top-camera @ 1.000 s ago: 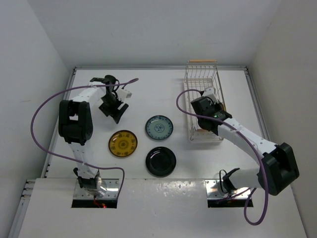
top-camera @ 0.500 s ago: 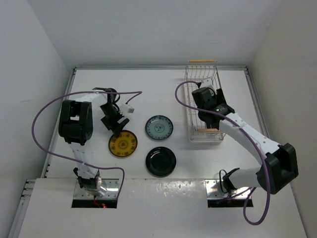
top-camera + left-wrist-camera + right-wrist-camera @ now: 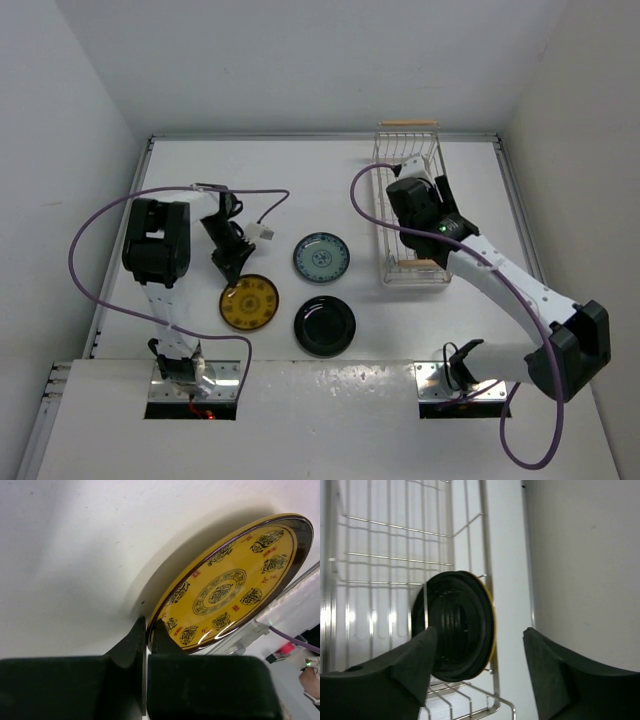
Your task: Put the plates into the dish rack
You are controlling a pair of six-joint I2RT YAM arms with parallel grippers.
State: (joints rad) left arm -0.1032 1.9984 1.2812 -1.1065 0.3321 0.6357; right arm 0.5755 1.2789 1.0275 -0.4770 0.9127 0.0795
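Note:
An amber-yellow plate [image 3: 250,302] [image 3: 230,587] with dark patterns lies near my left arm. My left gripper [image 3: 228,262] [image 3: 148,625] is shut on its far left rim, and that edge looks tilted up off the table. A pale blue patterned plate [image 3: 321,257] and a glossy black plate [image 3: 325,325] lie flat in the middle. The white wire dish rack [image 3: 385,205] [image 3: 395,555] stands at the right. My right gripper [image 3: 412,195] [image 3: 480,640] hangs open over it. A plate [image 3: 460,627] stands on edge in the rack, dark back towards me, apart from both fingers.
The rack has a wooden handle [image 3: 407,124] at its far end and sits close to the right wall [image 3: 590,555]. A purple cable [image 3: 270,200] loops from the left arm over the table. Both arm bases stand at the near edge.
My left gripper came down towards me onto the amber plate and shut on its rim, shifting it slightly. My right gripper opened and drew back along the rack from the standing plate.

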